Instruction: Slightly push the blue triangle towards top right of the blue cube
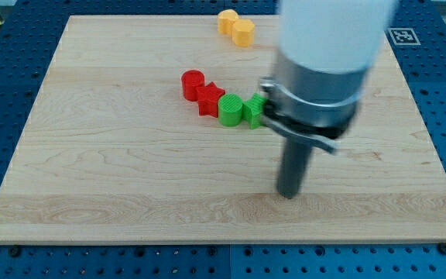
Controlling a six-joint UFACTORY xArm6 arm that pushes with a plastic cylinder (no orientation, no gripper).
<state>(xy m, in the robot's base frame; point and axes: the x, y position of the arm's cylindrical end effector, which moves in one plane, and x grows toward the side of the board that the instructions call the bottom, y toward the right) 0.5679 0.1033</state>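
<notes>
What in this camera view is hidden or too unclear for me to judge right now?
- Blue triangle and blue cube: neither shows in the camera view; the arm's body covers the spot past the green blocks.
- Right green block: partly covered by the arm, so its shape is unclear.
- My tip: visible but slightly blurred; it is well away from the blue blocks.
- Arm's upper part: cut off by the view's top.

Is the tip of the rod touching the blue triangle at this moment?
No. In the camera view my tip rests on bare board toward the view's bottom, below the green blocks, while the arm's body hides the blue triangle.
</notes>
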